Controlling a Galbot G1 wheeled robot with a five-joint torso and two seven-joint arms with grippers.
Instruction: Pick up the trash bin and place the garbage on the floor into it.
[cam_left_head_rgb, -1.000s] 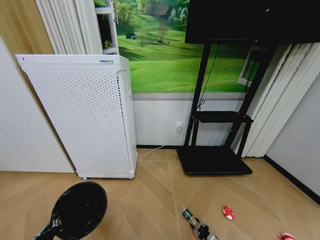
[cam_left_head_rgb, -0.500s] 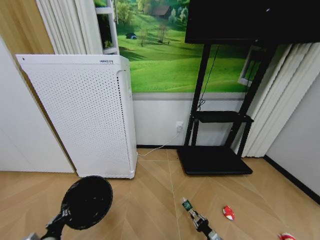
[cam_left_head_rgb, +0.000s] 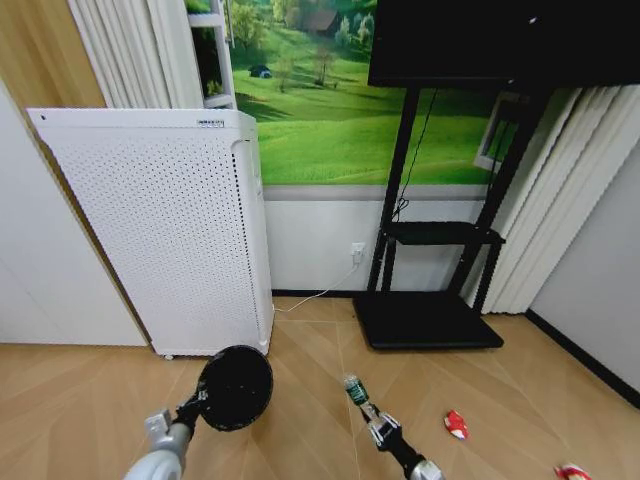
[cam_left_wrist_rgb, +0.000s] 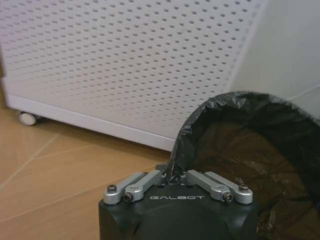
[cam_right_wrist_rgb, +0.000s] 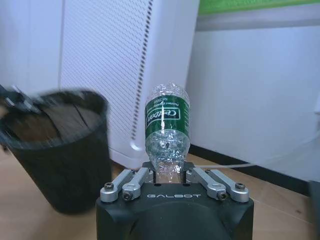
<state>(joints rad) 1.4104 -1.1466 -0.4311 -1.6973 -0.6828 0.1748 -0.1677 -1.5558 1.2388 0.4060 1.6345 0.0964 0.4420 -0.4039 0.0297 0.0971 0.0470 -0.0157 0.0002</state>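
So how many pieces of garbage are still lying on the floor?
2: one red-and-white scrap right of the right pincer, another at the frame's lower right edge. The bottle is held up in that pincer. More may lie out of frame.

1. The left arm reaches forward and up from the lower left of the head view, its grey forearm leading to a black wrist.
2. The left gripper (cam_left_head_rgb: 197, 405) is clamped on the rim of the small black round trash bin (cam_left_head_rgb: 236, 388), holding it off the floor with its mouth tipped toward the robot.
3. The right arm extends from the lower middle.
4. The right gripper (cam_left_head_rgb: 372, 423) is closed on the clear plastic bottle with a green label (cam_left_head_rgb: 353, 390).
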